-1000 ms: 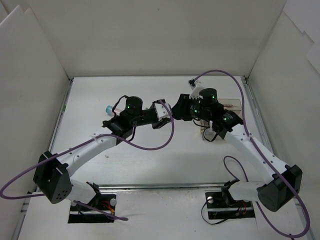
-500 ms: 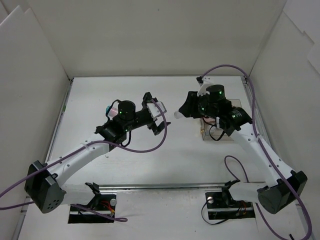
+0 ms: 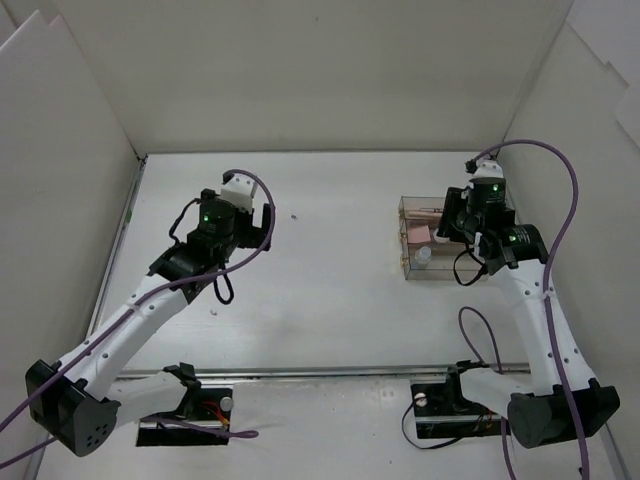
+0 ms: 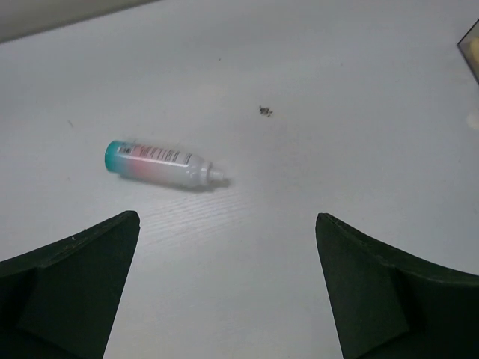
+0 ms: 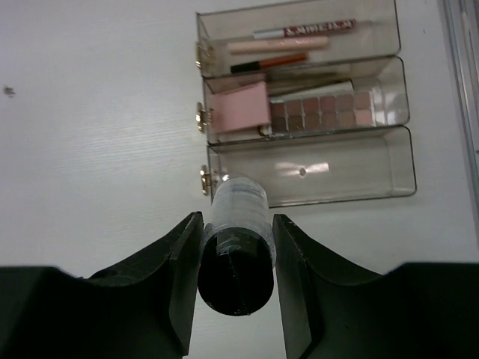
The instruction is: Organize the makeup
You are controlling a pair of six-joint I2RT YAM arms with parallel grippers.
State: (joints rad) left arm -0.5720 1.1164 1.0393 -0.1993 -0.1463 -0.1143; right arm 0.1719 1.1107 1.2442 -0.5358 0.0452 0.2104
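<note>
A pink bottle with a teal cap (image 4: 156,164) lies on its side on the white table, ahead and to the left of my left gripper (image 4: 226,218), which is open and empty. In the top view the left gripper (image 3: 263,222) hangs over the left half of the table, and the arm hides that bottle. My right gripper (image 5: 237,218) is shut on a clear bottle (image 5: 239,200) with a black end, over the left end of the clear organizer's (image 5: 359,179) near compartment. Pencils (image 5: 292,46) fill the far compartment. A pink square (image 5: 238,108) and a brown palette (image 5: 322,112) lie in the middle one.
The organizer (image 3: 410,205) stands at the right of the table, close to a metal rail (image 5: 460,75) along that edge. White walls close in the back and both sides. A small dark speck (image 4: 263,111) lies mid-table. Purple cables loop off both arms.
Both grippers were close together at mid-table. The left gripper has opened and swung back left. The right arm has carried the clear bottle right, uncovering the organizer.
</note>
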